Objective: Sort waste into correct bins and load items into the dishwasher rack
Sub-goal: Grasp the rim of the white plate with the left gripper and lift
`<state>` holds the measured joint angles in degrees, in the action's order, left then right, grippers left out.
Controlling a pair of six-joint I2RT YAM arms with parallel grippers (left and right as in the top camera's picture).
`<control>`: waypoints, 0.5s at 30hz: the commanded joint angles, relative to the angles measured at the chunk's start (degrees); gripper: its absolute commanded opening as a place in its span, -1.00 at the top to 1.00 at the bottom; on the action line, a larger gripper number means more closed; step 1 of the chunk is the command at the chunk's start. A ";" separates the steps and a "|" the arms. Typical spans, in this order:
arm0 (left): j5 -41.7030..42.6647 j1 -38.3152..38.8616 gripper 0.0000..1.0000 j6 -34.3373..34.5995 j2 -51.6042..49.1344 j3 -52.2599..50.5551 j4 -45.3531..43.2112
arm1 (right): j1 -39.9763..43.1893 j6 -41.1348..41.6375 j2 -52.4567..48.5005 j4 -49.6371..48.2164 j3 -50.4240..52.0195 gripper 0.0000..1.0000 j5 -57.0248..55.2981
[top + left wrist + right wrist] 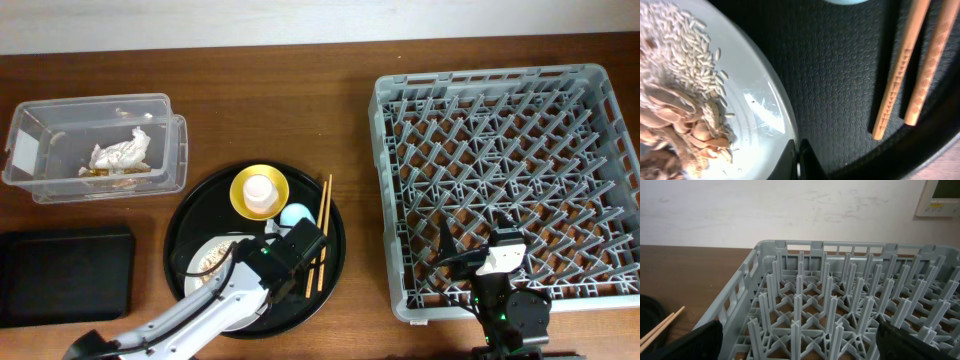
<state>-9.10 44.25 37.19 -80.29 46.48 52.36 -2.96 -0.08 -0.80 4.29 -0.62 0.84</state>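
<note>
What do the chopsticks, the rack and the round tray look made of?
Pair of tan chopsticks: likely wood, matte, carved pattern. Large grey pegged rack: moulded plastic, satin. Round black tray: probably plastic, finely pebbled surface.

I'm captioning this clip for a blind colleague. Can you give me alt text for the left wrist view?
The left gripper appears to pinch the rim of a pale plate holding rice grains and beige-brown food scraps. The plate sits on a black textured tray, with two wooden chopsticks lying to its right.
</note>
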 commanded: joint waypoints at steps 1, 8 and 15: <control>-2.12 0.22 0.98 1.18 1.20 5.01 2.95 | 0.37 -0.11 0.26 0.26 0.31 -0.97 -0.70; -6.78 -0.20 0.98 1.11 1.20 11.82 7.04 | 0.37 -0.11 0.26 0.26 0.31 -0.97 -0.70; -6.82 -4.66 0.98 -0.09 1.20 15.04 7.98 | 0.37 -0.11 0.26 0.26 0.31 -0.97 -0.70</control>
<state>-13.80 42.22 37.56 -80.25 58.89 59.33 -2.96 -0.03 -0.80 4.29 -0.62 0.84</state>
